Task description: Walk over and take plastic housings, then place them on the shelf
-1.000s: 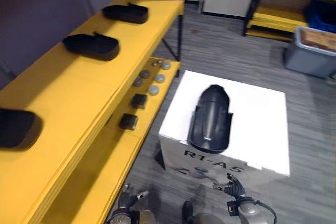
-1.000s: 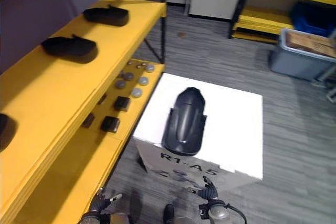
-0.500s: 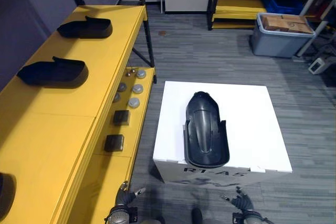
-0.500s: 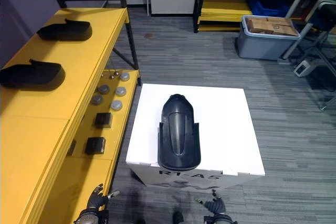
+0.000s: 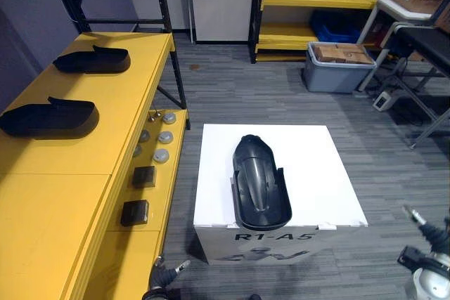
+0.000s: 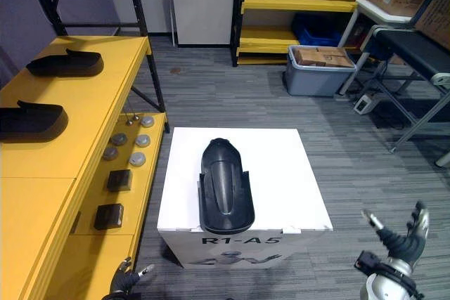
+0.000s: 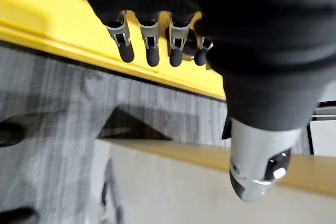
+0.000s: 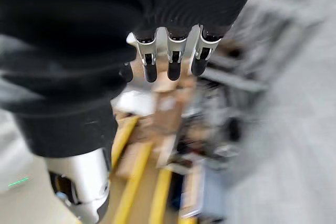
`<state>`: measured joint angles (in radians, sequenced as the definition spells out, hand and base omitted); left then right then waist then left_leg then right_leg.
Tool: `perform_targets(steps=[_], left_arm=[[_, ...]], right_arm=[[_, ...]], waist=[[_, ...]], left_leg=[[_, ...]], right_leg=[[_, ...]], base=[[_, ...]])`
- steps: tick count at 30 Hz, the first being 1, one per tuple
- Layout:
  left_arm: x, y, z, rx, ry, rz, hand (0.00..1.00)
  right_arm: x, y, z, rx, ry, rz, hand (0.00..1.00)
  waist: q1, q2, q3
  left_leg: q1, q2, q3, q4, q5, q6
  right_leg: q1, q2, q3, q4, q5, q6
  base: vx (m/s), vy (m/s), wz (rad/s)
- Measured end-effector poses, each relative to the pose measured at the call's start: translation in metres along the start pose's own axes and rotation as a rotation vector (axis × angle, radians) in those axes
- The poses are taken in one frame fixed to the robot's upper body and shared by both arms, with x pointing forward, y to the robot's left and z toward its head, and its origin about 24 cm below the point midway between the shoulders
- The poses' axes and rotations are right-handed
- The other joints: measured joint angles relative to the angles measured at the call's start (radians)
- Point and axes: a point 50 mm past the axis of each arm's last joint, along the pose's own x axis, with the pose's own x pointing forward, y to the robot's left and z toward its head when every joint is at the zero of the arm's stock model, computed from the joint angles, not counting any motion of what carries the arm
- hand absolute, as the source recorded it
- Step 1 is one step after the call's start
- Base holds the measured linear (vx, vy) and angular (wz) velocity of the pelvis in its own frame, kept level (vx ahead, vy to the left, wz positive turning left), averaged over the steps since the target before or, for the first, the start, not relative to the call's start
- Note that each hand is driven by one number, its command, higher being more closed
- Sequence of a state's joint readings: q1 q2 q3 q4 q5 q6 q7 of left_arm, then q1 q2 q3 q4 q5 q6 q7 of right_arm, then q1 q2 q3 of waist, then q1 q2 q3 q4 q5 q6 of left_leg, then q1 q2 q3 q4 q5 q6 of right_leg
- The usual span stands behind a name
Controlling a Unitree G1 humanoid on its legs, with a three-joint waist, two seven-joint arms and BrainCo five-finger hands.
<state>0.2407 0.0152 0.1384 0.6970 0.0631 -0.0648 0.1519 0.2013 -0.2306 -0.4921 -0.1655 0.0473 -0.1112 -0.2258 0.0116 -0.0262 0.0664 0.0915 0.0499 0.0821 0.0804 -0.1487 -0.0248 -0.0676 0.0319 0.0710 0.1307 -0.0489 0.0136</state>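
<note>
Looking down on a yellow shelf (image 5: 70, 194) running along the left, bearing a near housing (image 5: 49, 119) and a far housing (image 5: 91, 60) on its top board, well apart. Beside it on the floor, standing a white box (image 5: 316, 173), carrying a third housing (image 5: 260, 191) lengthwise on its top, clear of both hands. Lying on the lower board, black blocks (image 5: 144, 175) and grey discs (image 5: 162, 156). Hanging low by the shelf, left hand (image 5: 162, 277), fingers straight, holding nothing. Hanging right of the box, right hand (image 6: 399, 244), fingers spread, empty.
</note>
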Motion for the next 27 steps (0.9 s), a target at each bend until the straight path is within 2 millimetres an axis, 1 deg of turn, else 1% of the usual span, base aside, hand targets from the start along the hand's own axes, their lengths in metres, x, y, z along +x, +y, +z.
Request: perform_targets(steps=[1, 3, 4, 6, 7, 9, 10, 11, 12, 15, 16, 17, 19, 22, 24, 25, 27], left_arm=[[0.0, -0.001, -0.002, 0.007, 0.007, -0.008, 0.0], [-0.001, -0.001, -0.007, 0.015, 0.027, -0.018, 0.0], [-0.001, -0.001, -0.007, 0.017, 0.026, -0.02, 0.0], [0.0, 0.0, -0.006, 0.033, 0.023, -0.026, 0.0], [0.0, 0.0, -0.006, 0.039, 0.021, -0.03, 0.0], [0.001, -0.002, -0.005, 0.052, 0.012, -0.049, 0.0], [0.001, -0.002, -0.004, 0.051, 0.011, -0.052, 0.0], [0.001, -0.004, -0.003, 0.057, 0.007, -0.06, 0.0], [0.001, -0.006, -0.002, 0.063, 0.002, -0.067, 0.0], [0.001, -0.008, -0.001, 0.07, -0.005, -0.078, 0.0], [0.001, -0.01, 0.0, 0.074, -0.008, -0.085, 0.0], [0.001, -0.011, 0.001, 0.073, -0.01, -0.085, 0.0], [0.001, -0.011, 0.001, 0.075, -0.012, -0.084, 0.0], [0.001, -0.011, 0.001, 0.077, -0.012, -0.085, 0.0], [0.001, -0.012, 0.002, 0.08, -0.014, -0.087, 0.0], [0.002, -0.012, 0.002, 0.08, -0.015, -0.087, 0.0], [0.003, -0.012, 0.005, 0.095, -0.024, -0.089, 0.0]], right_arm=[[0.003, 0.007, 0.005, 0.01, -0.027, 0.031, 0.0], [0.013, 0.04, 0.027, 0.049, -0.135, 0.166, 0.0], [0.014, 0.048, 0.033, 0.053, -0.165, 0.201, 0.0], [0.015, 0.08, 0.052, 0.078, -0.255, 0.333, 0.0], [0.014, 0.087, 0.055, 0.085, -0.268, 0.361, 0.0], [0.008, 0.11, 0.061, 0.092, -0.296, 0.456, 0.0], [0.006, 0.115, 0.061, 0.087, -0.299, 0.476, 0.0], [0.003, 0.123, 0.057, 0.075, -0.29, 0.51, 0.0], [-0.001, 0.129, 0.049, 0.051, -0.26, 0.534, 0.0], [-0.008, 0.139, 0.03, -0.002, -0.181, 0.569, 0.0], [-0.011, 0.144, 0.017, -0.075, -0.135, 0.581, 0.0], [-0.012, 0.145, 0.012, -0.094, -0.117, 0.585, 0.0], [-0.018, 0.15, -0.006, -0.161, -0.04, 0.599, 0.0], [-0.026, 0.154, -0.022, -0.228, 0.031, 0.608, 0.0], [-0.032, 0.157, -0.033, -0.282, 0.083, 0.606, 0.0], [-0.033, 0.157, -0.036, -0.294, 0.093, 0.607, 0.0], [-0.038, 0.157, -0.051, -0.342, 0.158, 0.616, 0.0]], waist=[[0.0, -0.001, -0.001], [0.004, -0.005, -0.002], [0.004, -0.005, -0.003], [0.007, -0.004, -0.003], [0.007, -0.004, -0.003], [0.01, -0.003, -0.002], [0.011, -0.002, -0.002], [0.017, 0.0, 0.0], [0.026, 0.0, 0.0], [0.028, 0.003, 0.002], [0.028, 0.011, 0.008], [0.029, 0.014, 0.01], [0.03, 0.018, 0.014], [0.03, 0.024, 0.02], [0.03, 0.028, 0.023], [0.03, 0.029, 0.024], [0.038, 0.031, 0.03]], left_leg=[[0.0, -0.001, 0.0, 0.0, 0.001, 0.001], [-0.001, -0.003, -0.004, -0.001, 0.003, 0.004], [-0.002, -0.003, -0.005, -0.001, 0.004, 0.005], [-0.005, -0.007, -0.02, 0.0, 0.009, 0.011], [-0.005, -0.008, -0.026, 0.0, 0.011, 0.013], [-0.005, -0.013, -0.051, 0.002, 0.015, 0.019], [-0.006, -0.015, -0.058, 0.003, 0.016, 0.019], [-0.006, -0.019, -0.06, 0.006, 0.016, 0.02], [-0.006, -0.026, -0.061, 0.008, 0.016, 0.02], [-0.022, -0.035, -0.073, 0.024, 0.018, 0.023], [-0.034, -0.038, -0.087, 0.03, 0.021, 0.027], [-0.035, -0.038, -0.088, 0.03, 0.021, 0.027], [-0.037, -0.041, -0.091, 0.03, 0.023, 0.03], [-0.037, -0.042, -0.102, 0.029, 0.025, 0.032], [-0.046, -0.041, -0.113, 0.024, 0.03, 0.032], [-0.048, -0.041, -0.114, 0.021, 0.031, 0.03], [-0.048, -0.036, -0.117, -0.001, 0.038, 0.027]], right_leg=[[0.0, 0.0, 0.0, 0.0, 0.003, -0.004], [0.0, -0.002, -0.002, -0.002, 0.01, -0.013], [0.0, -0.003, -0.002, -0.002, 0.011, -0.014], [0.005, -0.006, -0.008, -0.012, 0.015, -0.014], [0.012, -0.008, -0.013, -0.02, 0.019, -0.013], [0.039, -0.015, -0.031, -0.055, 0.03, -0.01], [0.043, -0.017, -0.033, -0.06, 0.031, -0.009], [0.052, -0.018, -0.034, -0.072, 0.035, -0.007], [0.06, -0.02, -0.034, -0.077, 0.036, -0.006], [0.065, -0.03, -0.042, -0.09, 0.043, -0.001], [0.067, -0.038, -0.052, -0.105, 0.052, 0.0], [0.068, -0.038, -0.053, -0.111, 0.055, 0.001], [0.075, -0.039, -0.054, -0.125, 0.065, 0.002], [0.086, -0.04, -0.058, -0.146, 0.08, 0.001], [0.087, -0.039, -0.063, -0.167, 0.097, 0.0], [0.088, -0.039, -0.064, -0.175, 0.104, -0.001], [0.089, -0.035, -0.065, -0.201, 0.127, -0.005]], base=[[0.0, 0.0, 0.0], [0.0, 0.008, 0.02], [0.01, 0.017, 0.04], [0.02, 0.013, 0.11], [0.06, 0.016, 0.23], [0.06, 0.019, 0.26], [0.03, 0.015, 0.18], [0.04, 0.034, 0.07], [0.04, 0.032, 0.05], [0.01, 0.029, 0.11], [-0.03, 0.024, 0.14], [-0.05, 0.036, 0.12], [-0.05, 0.037, 0.04], [-0.05, 0.017, 0.06], [-0.08, 0.007, 0.07], [-0.08, 0.006, 0.05], [-0.09, 0.003, -0.01]])
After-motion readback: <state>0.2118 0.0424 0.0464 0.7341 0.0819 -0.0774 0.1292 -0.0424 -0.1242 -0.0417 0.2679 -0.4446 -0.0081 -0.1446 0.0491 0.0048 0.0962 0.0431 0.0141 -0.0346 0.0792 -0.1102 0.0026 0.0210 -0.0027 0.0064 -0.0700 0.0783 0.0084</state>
